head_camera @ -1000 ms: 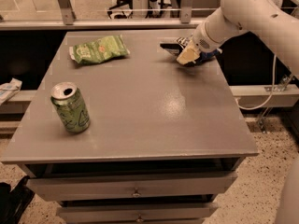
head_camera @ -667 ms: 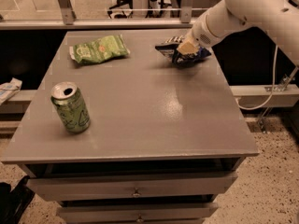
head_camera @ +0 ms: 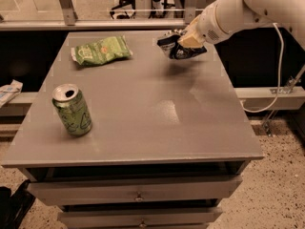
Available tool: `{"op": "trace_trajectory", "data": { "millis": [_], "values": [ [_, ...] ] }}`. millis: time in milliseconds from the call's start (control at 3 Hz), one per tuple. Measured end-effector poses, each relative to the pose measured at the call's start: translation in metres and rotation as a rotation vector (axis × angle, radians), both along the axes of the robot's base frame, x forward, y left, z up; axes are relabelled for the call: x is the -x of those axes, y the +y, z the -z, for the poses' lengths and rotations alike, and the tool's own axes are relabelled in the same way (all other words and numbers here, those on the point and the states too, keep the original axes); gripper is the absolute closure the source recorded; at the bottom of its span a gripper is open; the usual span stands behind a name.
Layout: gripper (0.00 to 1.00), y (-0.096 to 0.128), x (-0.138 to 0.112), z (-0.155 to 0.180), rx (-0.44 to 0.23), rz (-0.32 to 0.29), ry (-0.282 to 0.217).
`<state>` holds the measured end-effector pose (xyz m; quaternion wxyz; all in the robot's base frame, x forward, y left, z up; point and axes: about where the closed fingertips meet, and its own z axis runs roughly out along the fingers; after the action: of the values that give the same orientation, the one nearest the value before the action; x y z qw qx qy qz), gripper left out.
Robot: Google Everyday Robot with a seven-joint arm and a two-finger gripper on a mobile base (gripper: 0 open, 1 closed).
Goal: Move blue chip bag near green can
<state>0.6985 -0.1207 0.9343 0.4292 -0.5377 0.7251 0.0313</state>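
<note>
Scene: one grey table (head_camera: 157, 128) seen from the front and above, with three small things on or over its top and one robot arm reaching in from the upper right.

Robot arm: one, white (head_camera: 238, 11), coming in over the far right corner of the table.

Gripper: one (head_camera: 185, 41), at the arm's end, over the far right part of the tabletop. Its fingers are clamped on the blue chip bag.

Blue chip bag: one (head_camera: 169, 46), dark, crumpled, with white patches. It is held in the gripper near the table's far edge, right of centre. It looks raised just off the surface, with a faint shadow below it.

Green can: one (head_camera: 72, 109), standing a little tilted near the front left of the table, silver top open to view. It is well apart from the blue chip bag, roughly diagonally across the top.

Light green chip bag: one (head_camera: 101, 50), lying flat at the far left of the table, behind the can and to the left of the blue bag.

Chip bags in total: two, one blue and one light green.

Drawers: two (head_camera: 138, 192), one above the other under the tabletop, each with one small knob.

Cable: one, white (head_camera: 279, 61), hanging behind the arm on the right.
</note>
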Motion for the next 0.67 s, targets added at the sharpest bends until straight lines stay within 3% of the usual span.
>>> {"op": "trace_trajectory", "data": {
  "millis": [667],
  "values": [
    [1.0, 0.063, 0.089, -0.026, -0.201, -0.34, -0.032]
  ]
}}
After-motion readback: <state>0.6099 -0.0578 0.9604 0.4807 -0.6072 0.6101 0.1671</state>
